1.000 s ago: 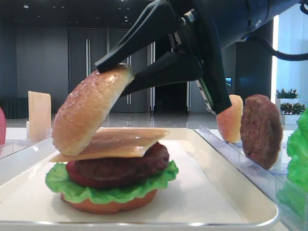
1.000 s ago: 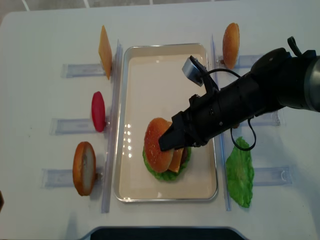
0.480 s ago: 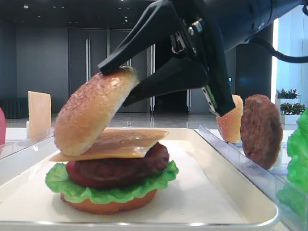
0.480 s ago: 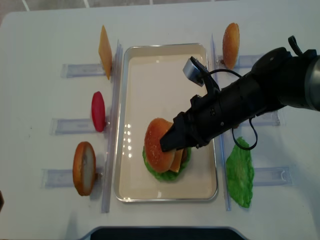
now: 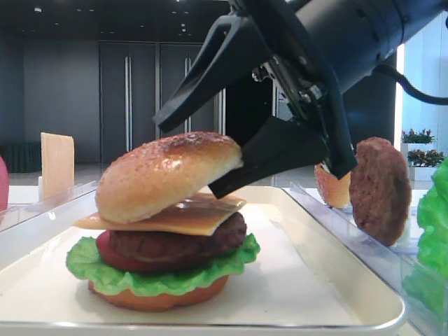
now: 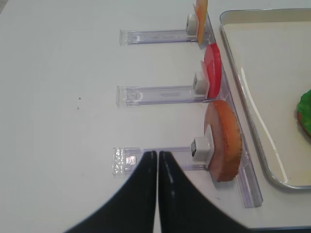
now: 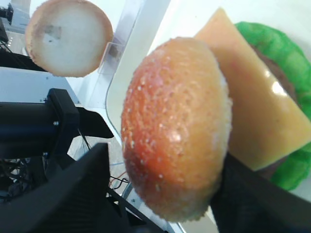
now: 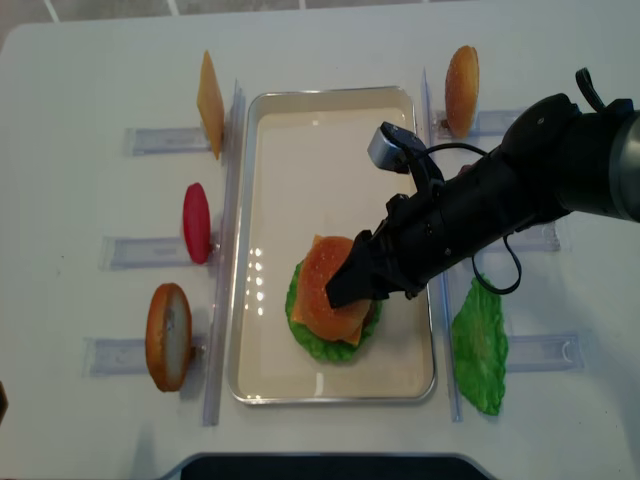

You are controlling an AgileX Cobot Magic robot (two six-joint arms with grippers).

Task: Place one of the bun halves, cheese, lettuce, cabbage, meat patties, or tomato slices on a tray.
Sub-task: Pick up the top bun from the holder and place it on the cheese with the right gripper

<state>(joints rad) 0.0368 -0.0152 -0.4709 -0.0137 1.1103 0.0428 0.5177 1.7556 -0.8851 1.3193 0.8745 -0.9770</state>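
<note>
Resting on the cheese [image 5: 178, 217] at the centre of the low side view, the domed bun top [image 5: 168, 175] now caps the stack of cheese, meat patty [image 5: 175, 245], lettuce [image 5: 157, 269] and bottom bun [image 5: 157, 297] on the cream tray [image 5: 329, 280]. Its right edge sits between the two fingers of the right gripper [image 5: 234, 150]: the upper finger [image 5: 203, 84] slants clear above the crust, while the lower finger [image 5: 269, 157] lies just beside the bun's edge; contact there I cannot tell. The jaws stand wide apart, gripping nothing. A second ago they pinched the bun's upper rim and the bun hung steeply tilted off the left side of the stack; since then it has dropped nearly level onto the cheese, and the jaws have spread. From overhead, the bun top [image 8: 328, 285] lies in the lower middle of the tray [image 8: 300, 130], with the dark arm [image 8: 490, 210] reaching in from the right. Farther out, clear racks hold a cheese slice [image 8: 210, 102], a tomato slice [image 8: 197, 222] and a bun half [image 8: 168, 336] at frame left, another bun half [image 8: 461, 90] at upper right, and a lettuce leaf [image 8: 480, 350] at lower right. In the left wrist view, the left gripper [image 6: 157, 154] has its fingers pressed together over the white table [image 6: 58, 97].
</note>
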